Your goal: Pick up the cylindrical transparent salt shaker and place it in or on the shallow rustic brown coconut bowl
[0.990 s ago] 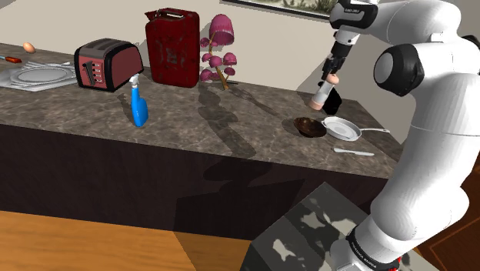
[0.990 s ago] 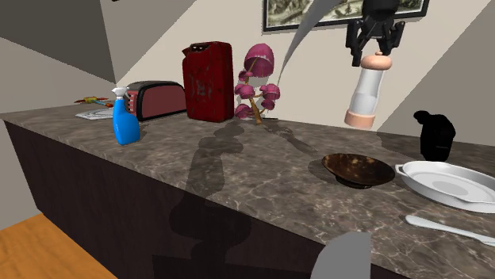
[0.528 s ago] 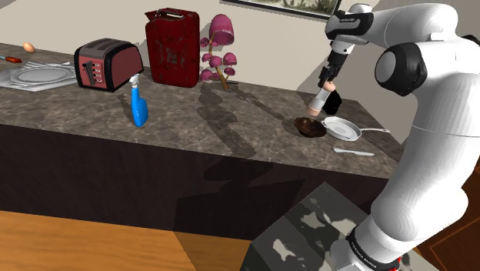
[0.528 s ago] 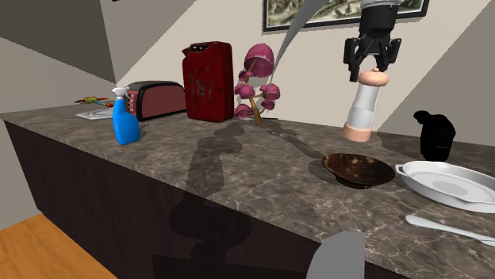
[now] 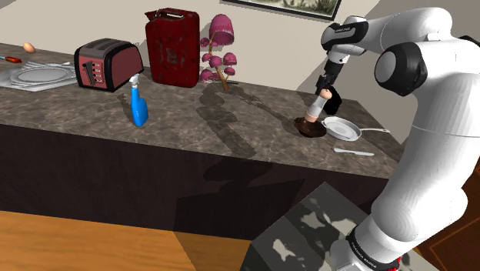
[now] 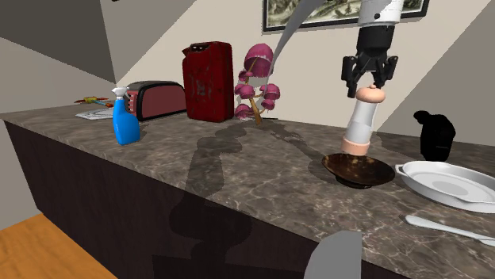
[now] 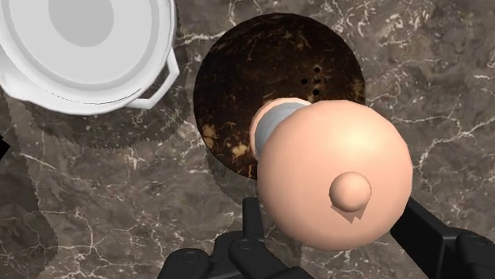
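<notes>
Salt shaker held nearly upright over the brown bowl, right of centre in the second exterior view

The gripper is clamped on its pinkish cap; the base hangs over the bowl's gripper-side part, off its middle, contact unclear. Best to shift toward the centre, lower gently and release only once it rests, clear of the white pan beside

The shaker is hanging straight below the gripper, its base seemingly touching the bowl underneath. A pan is lying just beside that bowl.
</notes>
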Action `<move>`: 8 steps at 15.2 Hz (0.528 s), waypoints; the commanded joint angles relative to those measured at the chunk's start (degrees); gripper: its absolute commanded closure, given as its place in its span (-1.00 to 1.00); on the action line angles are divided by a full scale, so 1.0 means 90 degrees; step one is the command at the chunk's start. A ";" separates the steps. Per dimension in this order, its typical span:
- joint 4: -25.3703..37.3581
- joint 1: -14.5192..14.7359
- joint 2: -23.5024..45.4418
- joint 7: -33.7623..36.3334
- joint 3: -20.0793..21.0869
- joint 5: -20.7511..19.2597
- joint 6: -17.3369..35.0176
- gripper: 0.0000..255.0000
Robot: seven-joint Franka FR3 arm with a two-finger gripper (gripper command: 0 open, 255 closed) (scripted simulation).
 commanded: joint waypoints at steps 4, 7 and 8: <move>-0.0335 0.0014 0.0070 -0.0042 0.0024 0.0049 0.0400 1.00; -0.0494 0.0019 0.0106 -0.0064 0.0037 0.0075 0.0590 1.00; -0.0492 0.0018 0.0108 -0.0065 0.0037 0.0076 0.0589 1.00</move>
